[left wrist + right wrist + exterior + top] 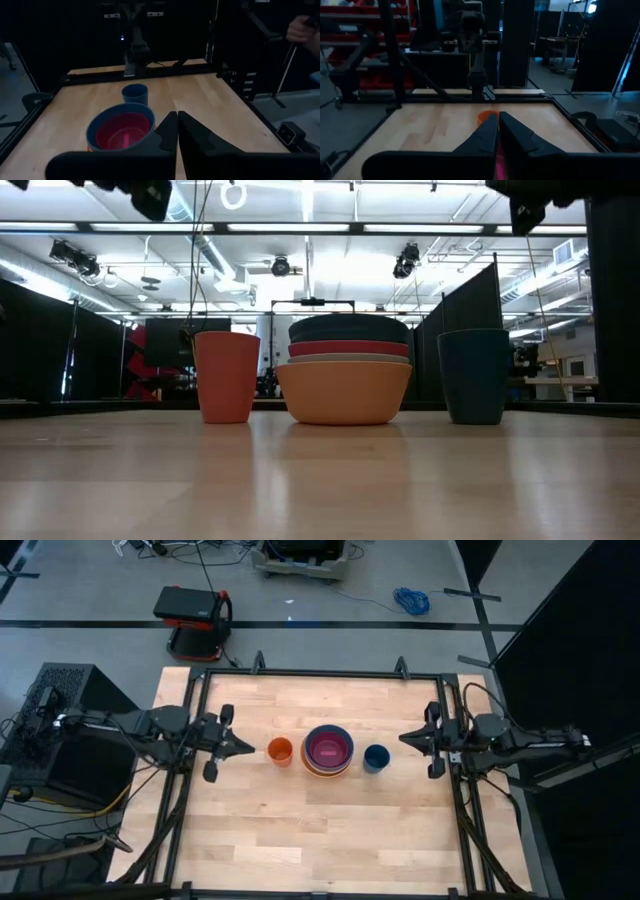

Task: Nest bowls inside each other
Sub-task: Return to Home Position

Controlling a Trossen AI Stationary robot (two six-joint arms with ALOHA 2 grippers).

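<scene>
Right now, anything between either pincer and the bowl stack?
Yes. The orange cup stands between the left pincer and the nested bowls; the dark-blue cup stands between the right pincer and them.

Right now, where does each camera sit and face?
High: overhead, straight down on table; both arms, left pincer, right pincer shut.
Low: table height, level at bowl stack, orange cup, blue cup; arm bits on top.
Left wrist: past own fingers at bowl stack, blue cup.
Right wrist: past own fingers toward left arm.
Shared: high, low show bowl stack between cups.
</scene>
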